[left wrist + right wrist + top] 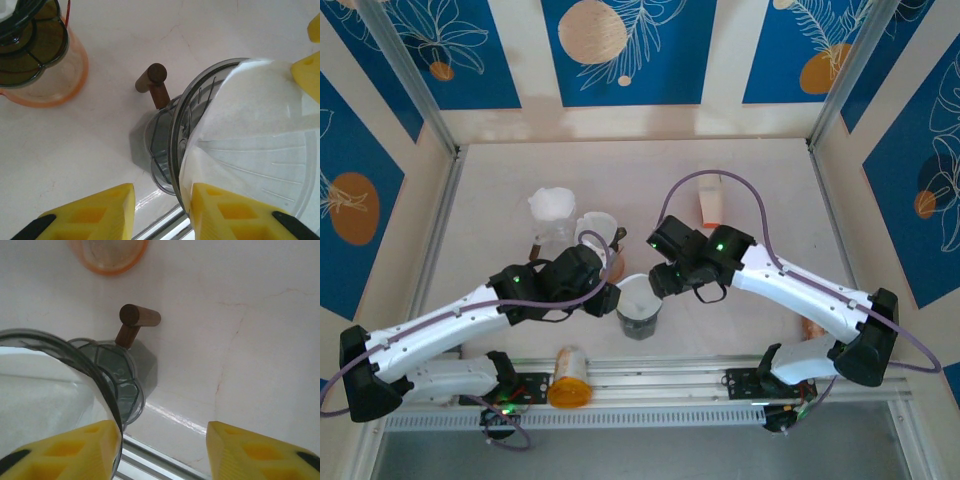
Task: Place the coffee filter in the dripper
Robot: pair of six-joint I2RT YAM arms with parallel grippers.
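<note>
The coffee filter (260, 125) sits inside the dripper (162, 145), its paper edge above the rim. The left gripper (162, 200) straddles that rim, jaws apart, clamping nothing. The right gripper (162, 432) hangs open beside the dripper. The step likely calls for pressing the paper flush, gently, without tipping the dripper.

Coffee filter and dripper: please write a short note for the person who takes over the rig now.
Left gripper: open, one finger inside the dripper rim, one outside.
Right gripper: open, astride the rim likewise, on the other side.
Coffee filter: white paper, inside the dripper.
Done: filter appears placed.
Left: check that it sits well, then probably lift both grippers away.
</note>
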